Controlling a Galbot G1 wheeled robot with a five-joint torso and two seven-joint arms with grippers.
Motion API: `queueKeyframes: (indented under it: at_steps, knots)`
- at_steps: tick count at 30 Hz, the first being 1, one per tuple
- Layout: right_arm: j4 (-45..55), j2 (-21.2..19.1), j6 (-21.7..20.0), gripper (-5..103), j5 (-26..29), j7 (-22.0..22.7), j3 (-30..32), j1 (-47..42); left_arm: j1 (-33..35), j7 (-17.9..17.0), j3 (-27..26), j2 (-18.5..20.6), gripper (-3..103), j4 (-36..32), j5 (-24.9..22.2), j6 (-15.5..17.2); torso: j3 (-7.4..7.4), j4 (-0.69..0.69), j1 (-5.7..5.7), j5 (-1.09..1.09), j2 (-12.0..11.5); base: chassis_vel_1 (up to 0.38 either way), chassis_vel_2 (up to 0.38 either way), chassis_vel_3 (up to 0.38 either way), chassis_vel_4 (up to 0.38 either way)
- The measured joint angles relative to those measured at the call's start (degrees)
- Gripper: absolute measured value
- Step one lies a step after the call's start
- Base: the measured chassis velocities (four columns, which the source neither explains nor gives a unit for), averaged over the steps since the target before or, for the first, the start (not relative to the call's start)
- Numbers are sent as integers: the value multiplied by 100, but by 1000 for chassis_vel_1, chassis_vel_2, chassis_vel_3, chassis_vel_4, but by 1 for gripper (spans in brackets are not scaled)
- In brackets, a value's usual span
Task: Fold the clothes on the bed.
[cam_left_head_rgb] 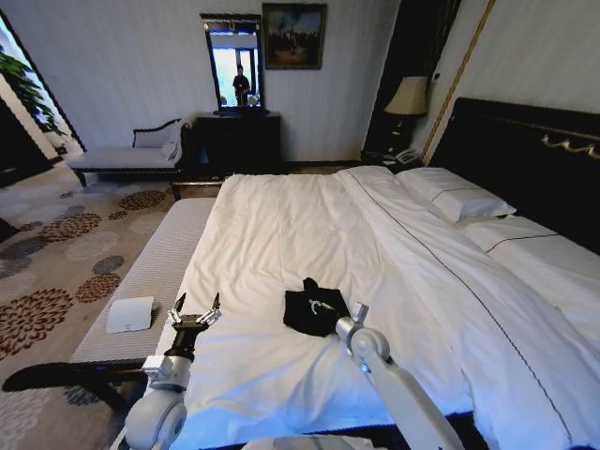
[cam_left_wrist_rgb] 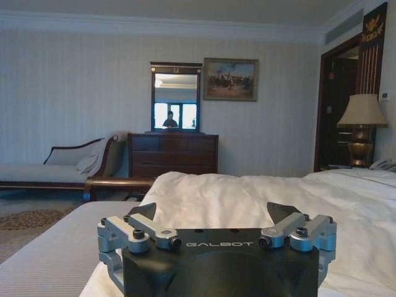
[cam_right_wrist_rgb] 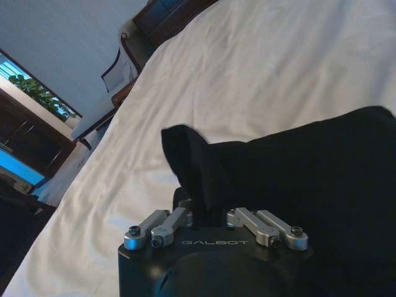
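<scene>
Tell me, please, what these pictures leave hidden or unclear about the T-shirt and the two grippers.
- Black T-shirt: folded into a compact shape on the white bed in the head view, so its lettering is unreadable.
- Right gripper: in its wrist view, black fabric covers the fingertips; the grip is opening on the cloth.
- Left gripper: open over the bed; its wrist view cuts off the body at the edge.

The head view looks forward and down from above the near long side of the bed (cam_left_head_rgb: 281,225), across its width to the far wall with the mirror (cam_left_head_rgb: 234,66) and painting (cam_left_head_rgb: 293,36). The left wrist view sits low over the left near side behind the left gripper (cam_left_wrist_rgb: 210,218), facing level toward that same wall. The right wrist view sits very close behind the right gripper (cam_right_wrist_rgb: 210,216) at the black T-shirt (cam_right_wrist_rgb: 322,167), looking across the sheet toward the far left, where the chaise (cam_right_wrist_rgb: 117,68) also shows.
</scene>
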Motion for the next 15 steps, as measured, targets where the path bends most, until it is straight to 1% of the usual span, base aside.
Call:
queueKeyframes:
  at_steps: [2, 6, 7, 8, 10, 11, 12, 13, 14, 15]
  knots:
    - [34, 13, -8, 23, 1, 12, -19, 0, 0, 0, 0, 0, 100, 0, 0, 0, 0, 0, 0, 0, 0, 0, 0, 0, 0]
    - [344, -15, -24, 45, -21, 28, -140, -5, 0, 0, 0, 0, 100, 0, 0, 0, 0, 1, 0, -1, 0, 0, 0, 0, 0]
    - [344, -15, -24, 45, -21, 28, -140, -5, 0, 0, 0, 0, 100, 0, 0, 0, 0, 1, 0, -1, 0, 0, 0, 0, 0]
    - [451, -50, -26, 50, -23, 25, -148, -33, 0, 1, 0, 0, 100, 0, 0, 0, 0, 1, 0, 0, 0, 0, 0, 0, 0]
    - [667, -117, -5, 50, -40, 7, -129, -138, 1, 1, 0, 0, 100, 0, 0, 0, 0, 0, 0, 0, 0, 0, 0, 0, 0]
    - [750, -127, 83, 61, -72, -29, -87, -202, 0, 1, 0, 0, 100, 0, 0, 0, 0, 0, 0, 0, 0, 0, 0, 0, 0]
    - [810, -127, 229, 67, -150, -90, -21, -268, 0, 1, 0, 0, 100, 0, 0, 0, 0, 0, 0, 0, 0, 0, 0, 0, 0]
    - [810, -127, 229, 67, -150, -90, -21, -268, 0, 1, 0, 0, 100, 0, 0, 0, 0, 0, 0, 0, 0, 0, 0, 0, 0]
    - [829, -112, 427, 73, -340, -166, 73, -328, 0, 1, 0, 0, 100, 0, 0, 0, 0, 0, 0, 0, 0, 0, 0, 0, 0]
    - [795, -86, 607, 73, -555, -220, 136, -342, 0, 0, 0, 0, 100, 0, 0, 0, 0, -1, 0, -1, 0, 0, 0, 0, 0]
